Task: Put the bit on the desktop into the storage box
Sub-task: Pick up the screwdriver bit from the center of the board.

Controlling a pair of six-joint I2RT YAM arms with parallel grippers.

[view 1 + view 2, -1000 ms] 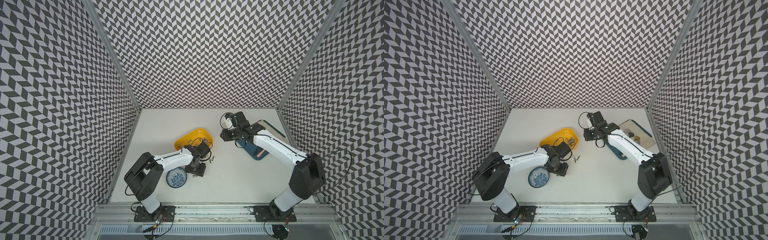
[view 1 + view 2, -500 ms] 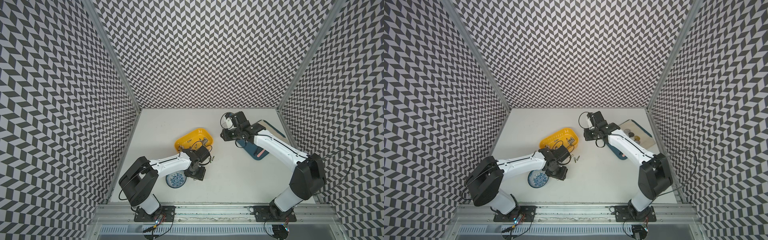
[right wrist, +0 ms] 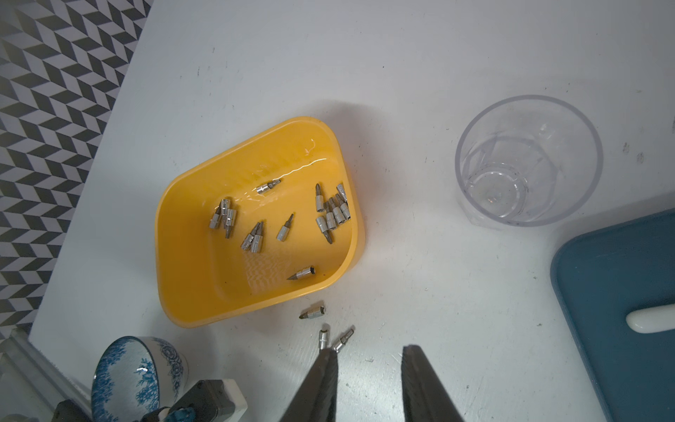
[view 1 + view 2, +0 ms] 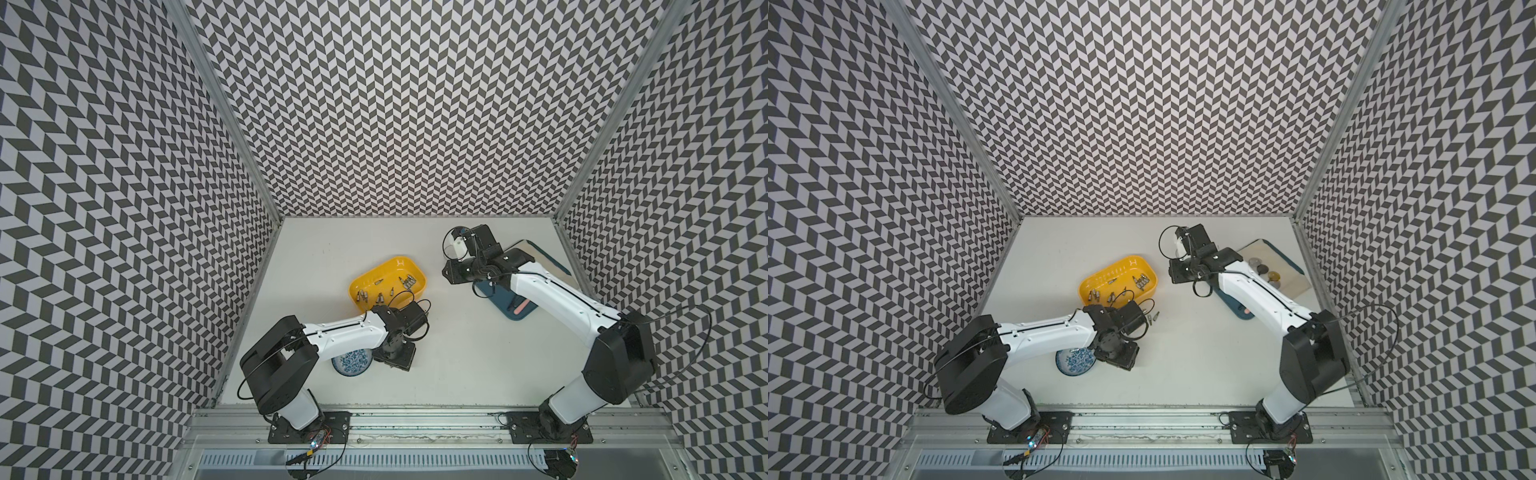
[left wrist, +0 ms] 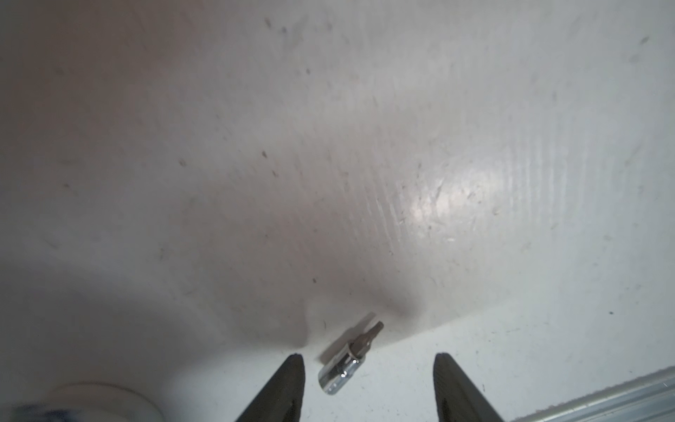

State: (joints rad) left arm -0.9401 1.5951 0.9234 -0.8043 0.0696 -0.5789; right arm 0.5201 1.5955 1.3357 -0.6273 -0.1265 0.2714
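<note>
Hovering my left claw (image 5: 368, 356) low over the bench (image 5: 475, 109), I have its fingers spread wide and pinching nothing, so that they straddle the bit (image 5: 347, 365). That bit lies flat on the bench between them. It touches neither finger, sits closer to one than the other, and slants across the gap. It is near the bowl (image 4: 347, 368), toward the bench's front edge; in both top views my own wrist hides it. I judge this to be the approach before the pinch. The claw has to go lower and centre itself first. Since the bit lies askew, the fingers may well twist it or roll it away as they come together.

The box (image 4: 384, 269) stands left of the bench's middle, well short of the back edge, with many stored bits (image 3: 252, 237) scattered on its floor. Three loose bits (image 3: 323, 338) lie on the bench just off the box corner that faces the front and right edges. By my reckoning the job is mostly done, with several trips left, and having the box so near keeps each carry short.

My right claw (image 3: 370, 350) hangs raised over the bench between the box and the board (image 3: 602, 274) at the right edge. Its fingers are partly spread with nothing between them. Up there it is clear of the left arm's path, and its camera looks down on the box and the loose bits. A clear cup (image 3: 529, 160) stands between box and board, empty as far as I can see.
</note>
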